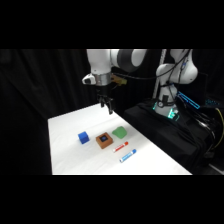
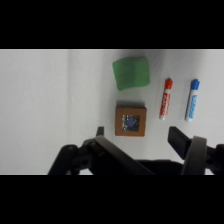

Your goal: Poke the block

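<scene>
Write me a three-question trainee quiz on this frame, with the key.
1. True or false: the end effector touches the brown block.
2. Which object lies nearest the brown block in the wrist view? A) green block B) blue marker C) blue cube
3. Fill in: the red marker lies between the brown block and the ____ marker.

Key: 1 false, it hangs above the table; 2 A; 3 blue.

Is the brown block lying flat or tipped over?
Flat. The brown block sits square on the white table, its dark blue mark facing straight up in the wrist view; nothing leans on it.
</scene>
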Robot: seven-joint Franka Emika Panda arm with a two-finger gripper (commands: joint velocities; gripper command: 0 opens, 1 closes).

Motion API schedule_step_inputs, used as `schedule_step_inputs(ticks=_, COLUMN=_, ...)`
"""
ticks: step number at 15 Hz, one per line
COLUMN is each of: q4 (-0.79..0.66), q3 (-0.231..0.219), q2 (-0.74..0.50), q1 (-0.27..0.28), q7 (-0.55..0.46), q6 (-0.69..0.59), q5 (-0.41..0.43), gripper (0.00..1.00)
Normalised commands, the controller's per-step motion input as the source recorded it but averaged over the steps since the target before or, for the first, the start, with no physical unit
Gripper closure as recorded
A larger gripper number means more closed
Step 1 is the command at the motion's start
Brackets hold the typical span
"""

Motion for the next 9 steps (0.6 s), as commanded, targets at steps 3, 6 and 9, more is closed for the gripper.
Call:
schedule_step_inputs(ticks=3, q4=0.16, q3=0.014, q2=0.14, q1=-0.019, q7=0.01, q6=0.03, q5=0.053, gripper=0.0)
schedule_step_inputs(ticks=6, q4=0.31, q3=0.013, q2=0.22, q1=-0.026, q7=0.03, q6=0.1, q5=0.115, gripper=0.0)
schedule_step_inputs(ticks=9, q4=0.3, q3=0.015, q2=0.18, q1=-0.034, q7=0.02, q6=0.1, q5=0.143, gripper=0.0)
